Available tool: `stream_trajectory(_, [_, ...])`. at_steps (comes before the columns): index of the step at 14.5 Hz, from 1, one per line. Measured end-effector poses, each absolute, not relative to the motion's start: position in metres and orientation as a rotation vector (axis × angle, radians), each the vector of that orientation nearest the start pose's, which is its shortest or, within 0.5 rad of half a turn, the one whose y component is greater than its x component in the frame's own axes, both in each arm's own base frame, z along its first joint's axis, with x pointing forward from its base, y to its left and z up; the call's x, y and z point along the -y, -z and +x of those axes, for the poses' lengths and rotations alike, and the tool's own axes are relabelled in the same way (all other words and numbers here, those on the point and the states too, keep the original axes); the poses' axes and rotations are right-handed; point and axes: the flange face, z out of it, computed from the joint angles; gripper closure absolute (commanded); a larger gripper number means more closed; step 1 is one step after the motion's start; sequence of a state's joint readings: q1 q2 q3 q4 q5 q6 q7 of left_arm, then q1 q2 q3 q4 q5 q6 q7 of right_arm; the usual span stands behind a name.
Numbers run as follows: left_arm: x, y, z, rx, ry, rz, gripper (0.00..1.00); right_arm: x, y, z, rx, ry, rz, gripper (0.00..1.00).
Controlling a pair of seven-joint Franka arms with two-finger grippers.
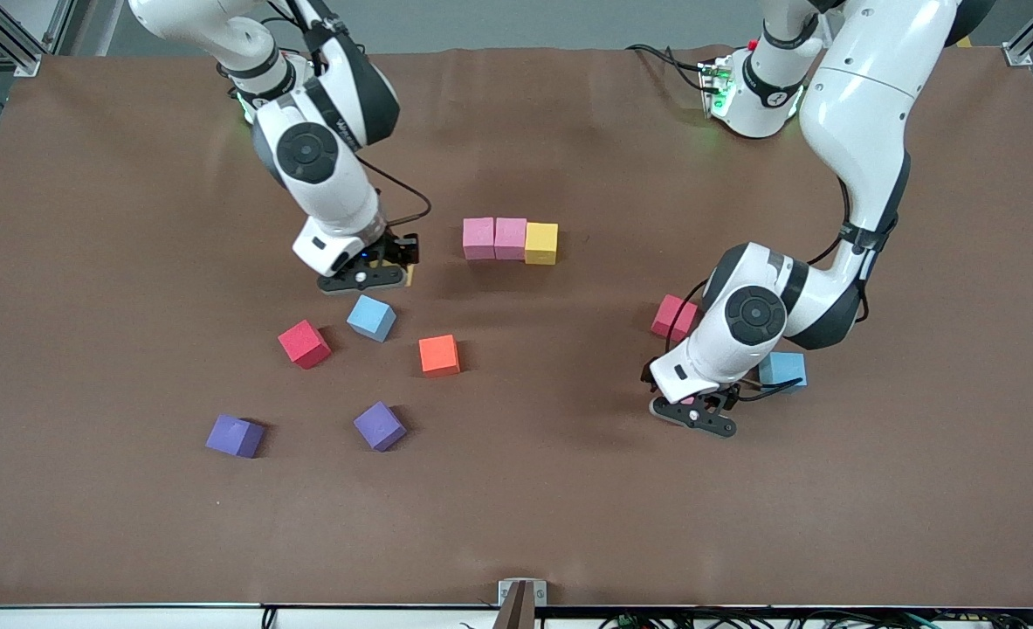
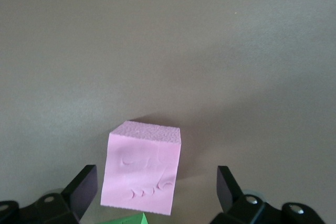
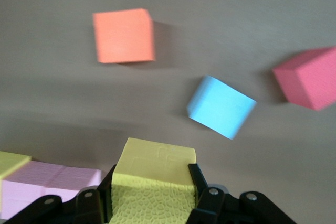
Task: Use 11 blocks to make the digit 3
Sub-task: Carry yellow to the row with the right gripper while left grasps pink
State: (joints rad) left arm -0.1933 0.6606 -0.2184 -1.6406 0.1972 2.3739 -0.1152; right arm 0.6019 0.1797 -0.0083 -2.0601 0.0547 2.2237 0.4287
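Observation:
Three touching blocks lie in a row mid-table: pink [image 1: 478, 238], pink [image 1: 510, 238], yellow [image 1: 541, 243]; no digit 3 shows. My right gripper [image 1: 394, 271] [image 3: 152, 182] is shut on a second yellow block [image 3: 155, 177], high over the table beside that row. Loose blocks lie near it: light blue [image 1: 371, 317], red [image 1: 304, 343], orange [image 1: 439, 355]. My left gripper [image 1: 699, 411] [image 2: 156, 190] stands open around a pink block [image 2: 142, 174], fingers [image 2: 84, 187] apart from its sides. A green block's corner [image 2: 128, 220] shows beside the pink one. Red [image 1: 675, 316] and light blue [image 1: 782, 369] blocks lie by the left arm.
Two purple cubes [image 1: 235, 436] [image 1: 380, 426] lie nearer the front camera, toward the right arm's end. The brown mat's front edge [image 1: 516, 603] runs along the bottom. The right arm's cable [image 1: 411, 196] loops above its gripper.

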Motion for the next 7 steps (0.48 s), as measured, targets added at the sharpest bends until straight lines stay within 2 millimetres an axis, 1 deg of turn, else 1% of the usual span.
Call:
stream_trajectory(2, [0.258,-0.242,0.648,-0.627,0.154,-3.090,0.00,-0.359,-0.339,0.480,0.264,-0.047,-3.097,0.96])
stream_trajectory(4, [0.257,-0.238,0.649,-0.638,0.155,-3.089,0.00,-0.390,-0.321,0.480,0.302,-0.060,-3.100,0.96])
stream_trajectory(6, [0.256,-0.235,0.649,-0.664,0.152,-3.083,0.00,-0.410,-0.301,0.479,0.328,-0.066,-3.101,0.96])
stream_trajectory(7, [0.255,-0.234,0.650,-0.673,0.152,-3.081,0.00,-0.416,-0.291,0.479,0.337,-0.058,-3.098,0.96])
